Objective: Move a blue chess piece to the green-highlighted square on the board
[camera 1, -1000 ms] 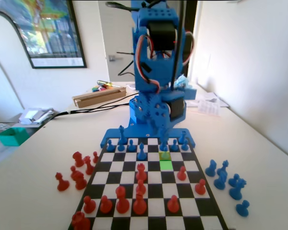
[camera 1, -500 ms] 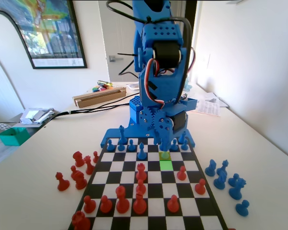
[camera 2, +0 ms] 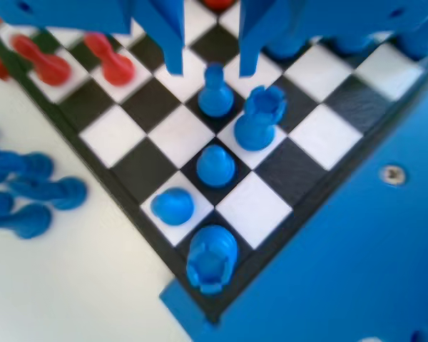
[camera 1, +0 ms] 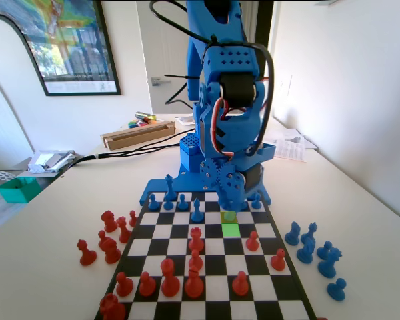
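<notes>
Claw [camera 2: 210,60] lower, astride blue pawn [camera 2: 215,92]

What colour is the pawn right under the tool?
Blue pawn, clearest in the wrist view, below the open tool.

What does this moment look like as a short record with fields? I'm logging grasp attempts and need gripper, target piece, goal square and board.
gripper: open, jaws hanging either side of the pawn's head, not closed on it
blue chess piece: upright on a dark square, beside a blue rook
green-highlighted square: unoccupied, just in front of the yellow square
board: red pieces near the camera, blue ones by the arm
</notes>
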